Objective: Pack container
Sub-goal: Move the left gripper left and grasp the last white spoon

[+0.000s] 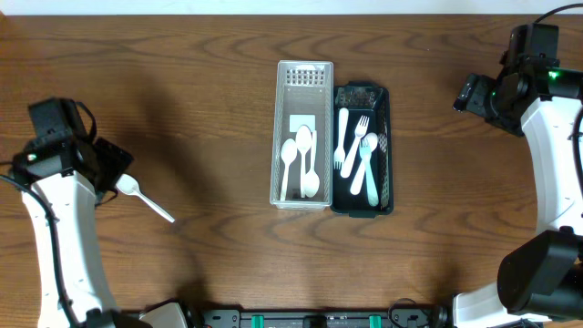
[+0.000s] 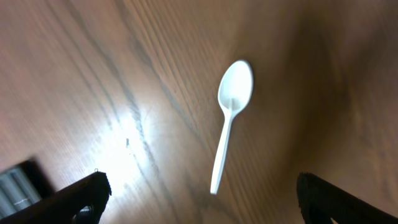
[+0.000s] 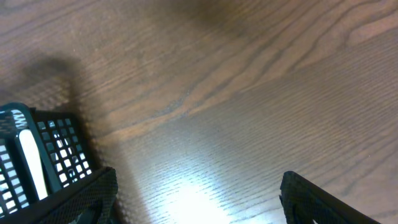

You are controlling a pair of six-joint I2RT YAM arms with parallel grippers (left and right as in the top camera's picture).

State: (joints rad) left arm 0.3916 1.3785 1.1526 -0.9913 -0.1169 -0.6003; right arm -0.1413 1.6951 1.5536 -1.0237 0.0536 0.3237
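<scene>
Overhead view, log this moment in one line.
left gripper open over loose spoon | right gripper open, empty | white basket: spoons | dark basket: forks

Overhead sharp; left wrist view soft, right sharp, glare on table [image 2: 121, 149].

Table [image 1: 200, 109]: white basket [image 1: 305, 77], dark basket [image 1: 361, 94], spoon [image 1: 153, 207]

Dark brown wooden tabletop [image 1: 200, 109], wavy grain running mostly left to right, filling nearly the whole overhead view. Darker shading across its left part. Along the near edge, a black rail [image 1: 319, 319] with small green fittings. Along the far edge, a thin pale strip [image 1: 273, 5] beyond the wood. In both wrist views, the same wood close up, each with a bright glare patch [image 2: 121, 149].
</scene>
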